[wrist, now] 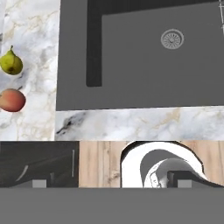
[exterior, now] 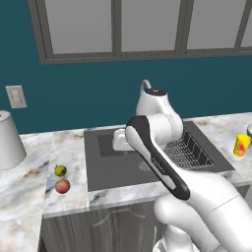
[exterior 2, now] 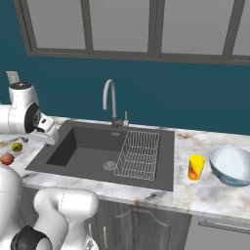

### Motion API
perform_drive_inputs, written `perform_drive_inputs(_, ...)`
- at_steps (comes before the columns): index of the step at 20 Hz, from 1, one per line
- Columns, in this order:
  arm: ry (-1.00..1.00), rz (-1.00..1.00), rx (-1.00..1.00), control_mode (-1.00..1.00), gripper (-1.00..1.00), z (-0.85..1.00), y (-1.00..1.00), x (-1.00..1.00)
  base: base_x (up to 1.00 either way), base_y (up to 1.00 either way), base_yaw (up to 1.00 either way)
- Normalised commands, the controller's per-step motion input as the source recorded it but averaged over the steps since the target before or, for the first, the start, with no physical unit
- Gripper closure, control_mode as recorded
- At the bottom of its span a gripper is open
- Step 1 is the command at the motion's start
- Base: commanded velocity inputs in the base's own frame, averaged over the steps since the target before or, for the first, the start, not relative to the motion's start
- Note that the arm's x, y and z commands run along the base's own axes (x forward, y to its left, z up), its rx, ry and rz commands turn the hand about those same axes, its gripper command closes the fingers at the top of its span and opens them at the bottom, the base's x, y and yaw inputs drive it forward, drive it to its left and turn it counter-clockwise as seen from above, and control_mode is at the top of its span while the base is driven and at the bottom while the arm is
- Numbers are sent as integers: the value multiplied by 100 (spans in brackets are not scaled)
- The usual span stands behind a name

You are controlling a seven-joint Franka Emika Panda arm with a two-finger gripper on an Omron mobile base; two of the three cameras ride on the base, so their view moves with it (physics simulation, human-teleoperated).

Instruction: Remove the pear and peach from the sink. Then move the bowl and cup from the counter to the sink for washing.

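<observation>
Lying on the white marble tabletop (exterior: 69,147) left of the sink (exterior: 123,170), the pear (exterior: 60,170) and the peach (exterior: 62,186) sat just beside each other, the pear farther back, the peach nearer the front edge. Both were out of the basin. In the hand view the same pair showed at the left edge, pear (wrist: 11,63) above peach (wrist: 12,100), with the dark grey basin and its round drain (wrist: 171,39) spread to their right.

The tool (wrist: 109,183) hung over the front edge of the tabletop by the sink's left part, its two dark tips standing wide apart with nothing between them.

From the right base view, the sink (exterior 2: 88,146) held a wire rack (exterior 2: 139,154) on its right side, and a curved steel faucet (exterior 2: 111,102) rose behind it. On the tabletop right of the basin stood the yellow cup (exterior 2: 196,167), upright, with the pale bowl (exterior 2: 232,165) near it on its right, the two apart. A large grey-white conical vessel (exterior: 9,140) stood at the far left of the tabletop.
</observation>
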Motion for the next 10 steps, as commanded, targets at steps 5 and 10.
perform_drive_inputs(5,-8,0,0,-100,-100,8,-42,-20,0,0,0)
perform_drive_inputs(10,-9,0,0,-100,-100,8,-43,-19,0,0,0)
